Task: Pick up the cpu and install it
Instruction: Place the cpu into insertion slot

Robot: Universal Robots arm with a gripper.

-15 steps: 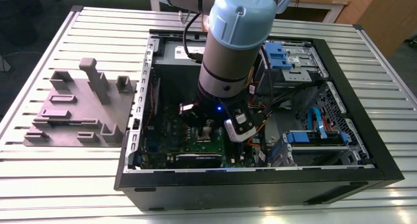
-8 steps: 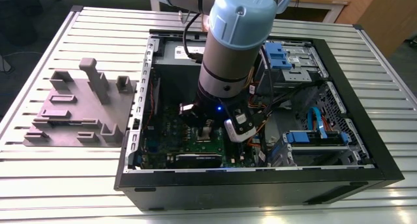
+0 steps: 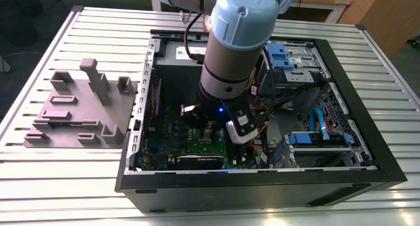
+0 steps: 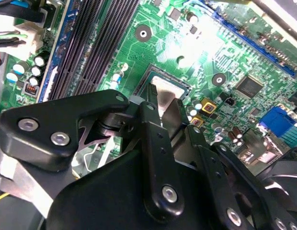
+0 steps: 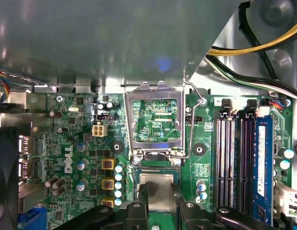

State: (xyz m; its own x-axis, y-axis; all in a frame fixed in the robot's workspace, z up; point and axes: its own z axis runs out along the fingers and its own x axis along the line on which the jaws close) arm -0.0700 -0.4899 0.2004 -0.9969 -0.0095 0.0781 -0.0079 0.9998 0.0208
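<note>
The cpu (image 5: 157, 183), a small flat square chip with a silvery metal top, lies at the dark socket (image 5: 153, 168) of the green motherboard (image 5: 72, 134), inside the open black computer case (image 3: 367, 179). In both wrist views the black gripper (image 5: 158, 190) has its 2 fingers (image 5: 143, 194) drawn in against opposite edges of the chip, clamping it. The silver hinged retaining frame (image 5: 129, 120) stands raised just beside the socket. A grey moulded plate (image 3: 66, 113) rests on the slatted metal table (image 3: 59, 177), towards the exterior view's left of the case.
</note>
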